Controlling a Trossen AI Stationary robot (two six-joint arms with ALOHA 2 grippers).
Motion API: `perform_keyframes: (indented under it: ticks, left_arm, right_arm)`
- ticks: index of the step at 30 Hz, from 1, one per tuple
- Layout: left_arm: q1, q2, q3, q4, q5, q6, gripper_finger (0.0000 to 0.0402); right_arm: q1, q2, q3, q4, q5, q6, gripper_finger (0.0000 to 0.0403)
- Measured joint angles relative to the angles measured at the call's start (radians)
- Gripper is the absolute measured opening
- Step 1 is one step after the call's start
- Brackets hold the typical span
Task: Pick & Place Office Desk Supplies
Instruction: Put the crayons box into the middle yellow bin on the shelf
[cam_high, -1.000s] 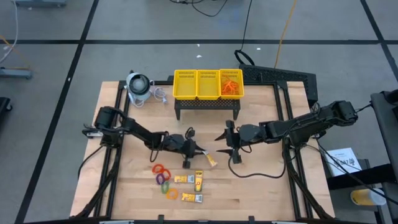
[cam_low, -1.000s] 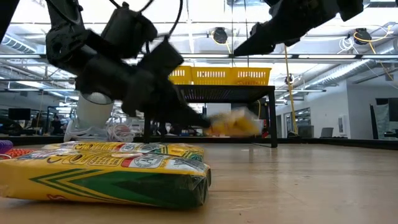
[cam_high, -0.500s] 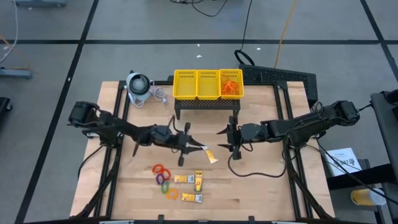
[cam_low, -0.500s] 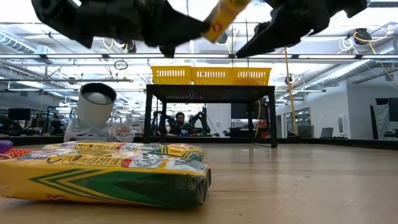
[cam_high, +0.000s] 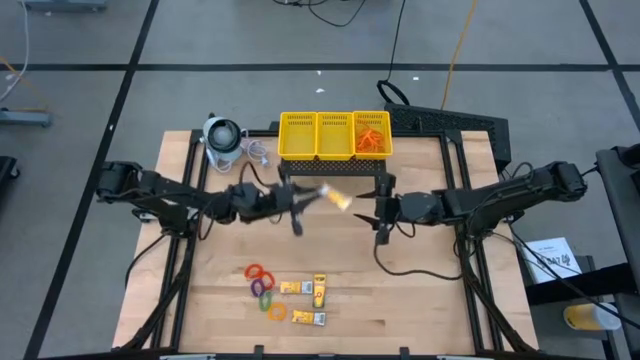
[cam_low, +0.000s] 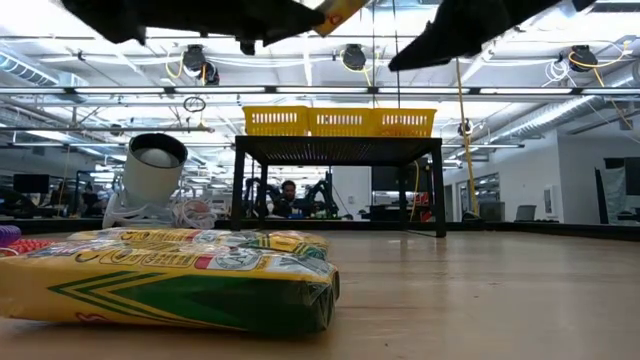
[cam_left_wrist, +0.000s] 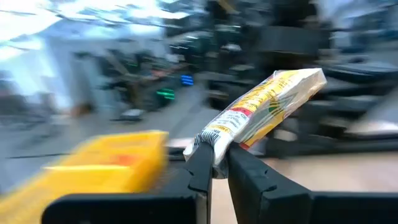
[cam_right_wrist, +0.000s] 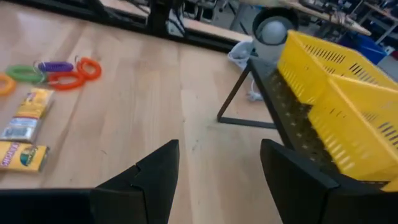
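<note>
Left pincer (cam_left_wrist: 214, 163) clamped on end of light, soft packet (cam_left_wrist: 261, 112), w/ right pincer (cam_right_wrist: 217, 168) apart; mid-body grip looks steadier.

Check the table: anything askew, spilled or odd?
Nothing spilled. The left gripper pinches a yellow crayon packet by one end only, so it sticks out tilted in the air before the yellow mesh basket. The open right gripper waits nearby.
</note>
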Motion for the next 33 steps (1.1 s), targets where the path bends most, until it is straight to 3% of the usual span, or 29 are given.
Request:
perform_keyframes:
  ticks: [5,10,16,20,27,33]
  left_arm:
    - [0.128,0.003,0.055,-0.024,-0.055,0.002,0.0041]
    - [0.258,0.006,0.17,-0.213,-0.054,0.0,0.0037]
    - [0.375,0.006,0.247,-0.352,-0.01,-0.115,0.0038]
    - [0.406,0.028,0.248,-0.356,0.053,-0.187,0.0044]
    - [0.407,0.13,0.248,-0.325,0.057,-0.203,0.0033]
    - [0.407,0.179,0.248,-0.304,0.041,-0.201,0.0055]
  right_arm:
    - [0.0,-0.031,0.0,0.014,0.0,0.0,0.0215]
    - [0.0,-0.033,0.0,0.016,-0.001,-0.004,0.0215]
    - [0.0,-0.033,-0.026,0.049,-0.001,-0.005,0.0215]
    - [0.0,-0.033,-0.041,0.089,-0.002,-0.021,0.0215]
    - [0.0,-0.033,-0.05,0.137,-0.002,-0.039,0.0215]
    - [0.0,-0.033,-0.05,0.137,-0.002,-0.037,0.0215]
